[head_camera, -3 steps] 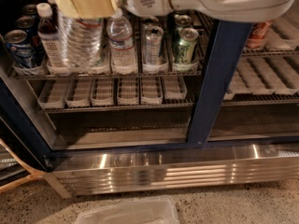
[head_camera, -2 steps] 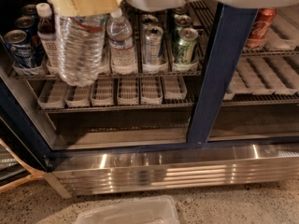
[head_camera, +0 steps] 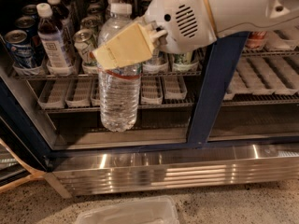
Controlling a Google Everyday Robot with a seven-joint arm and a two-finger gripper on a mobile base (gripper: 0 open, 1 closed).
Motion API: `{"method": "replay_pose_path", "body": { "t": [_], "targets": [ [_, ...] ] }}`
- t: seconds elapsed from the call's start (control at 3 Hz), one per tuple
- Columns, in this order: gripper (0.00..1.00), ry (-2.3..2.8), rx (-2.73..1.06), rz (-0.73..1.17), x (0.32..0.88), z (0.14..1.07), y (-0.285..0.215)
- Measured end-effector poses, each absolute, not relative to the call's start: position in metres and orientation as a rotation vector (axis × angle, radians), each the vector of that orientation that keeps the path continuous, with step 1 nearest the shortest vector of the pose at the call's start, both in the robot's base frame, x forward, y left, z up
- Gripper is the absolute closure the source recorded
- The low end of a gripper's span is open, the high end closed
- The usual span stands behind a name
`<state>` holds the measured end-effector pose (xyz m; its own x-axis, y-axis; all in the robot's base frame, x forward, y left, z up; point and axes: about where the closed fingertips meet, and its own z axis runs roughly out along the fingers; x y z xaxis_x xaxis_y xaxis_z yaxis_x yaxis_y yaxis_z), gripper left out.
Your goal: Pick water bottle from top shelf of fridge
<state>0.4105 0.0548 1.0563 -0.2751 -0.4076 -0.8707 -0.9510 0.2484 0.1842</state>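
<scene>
Camera view: fridge (head_camera: 219, 101), dark blue post right of centre, ribbed steel base panel (head_camera: 163, 167) beneath. White arm (head_camera: 233, 8) in from upper right, crossing the post. Top shelf (head_camera: 60, 75) at left, lower rack (head_camera: 159, 90) under it. Clear tub (head_camera: 126, 213) on floor. Water bottle (head_camera: 119, 97) upright, off the shelf, hanging in front of both racks. Hand (head_camera: 122, 48) clamped on its upper body. Behind: purple-liquid bottle (head_camera: 52, 38), cans (head_camera: 18, 48) on that surface.

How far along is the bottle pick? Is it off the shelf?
Done: the water bottle is off the top shelf, hanging in front of the lower rack. In hand: the gripper clamps its upper body. Left: probably backing it clear of the fridge.
</scene>
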Motion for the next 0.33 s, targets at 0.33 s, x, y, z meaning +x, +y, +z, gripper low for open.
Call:
{"method": "replay_pose_path", "body": {
  "t": [0.33],
  "targets": [
    [1.00,1.814,-1.245,0.974,0.4104,1.0563,0.0548]
  ]
}}
